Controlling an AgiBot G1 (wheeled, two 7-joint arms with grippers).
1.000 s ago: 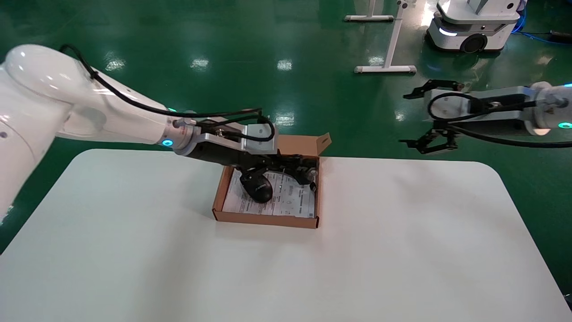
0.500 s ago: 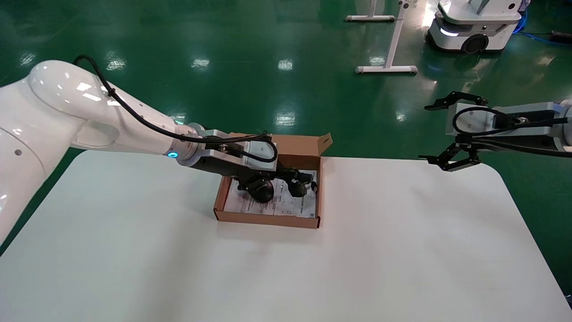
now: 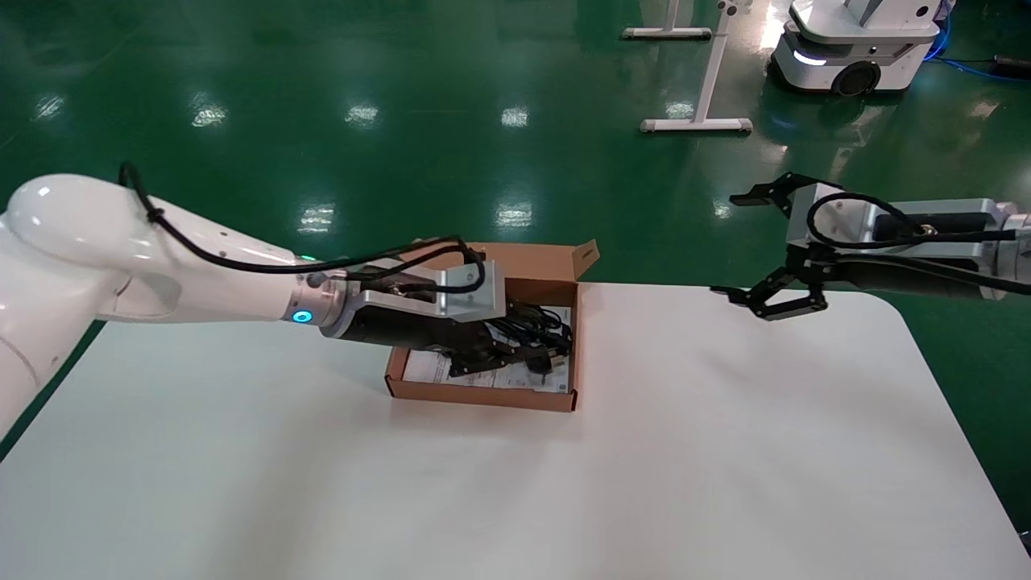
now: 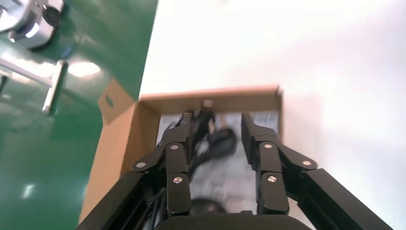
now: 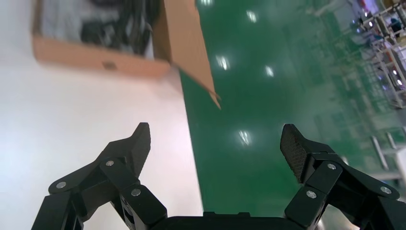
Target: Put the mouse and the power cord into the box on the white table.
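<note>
Glossy green floor [image 3: 451,97] behind the white table [image 3: 725,451], with a white mobile robot base [image 3: 854,44] parked at one o'clock. Near the table's twelve o'clock edge sits the box [image 3: 483,395], flap lid upright on its far side. Hovering above the box from nine o'clock, the left gripper [image 3: 483,354], fingers [image 4: 178,165] spread apart and gripping nothing, as the left wrist view confirms. Lying on the printed sheet between and beyond those fingers, the power cord [image 4: 218,139], its plug [image 4: 207,106] against the box's three o'clock wall. Just visible beneath the gripper's base in the left wrist view, the mouse [image 4: 206,207], also inside the box. Hovering over the table's two o'clock corner, well apart from the box, the right gripper [image 3: 765,250], jaws wide open and empty.
</note>
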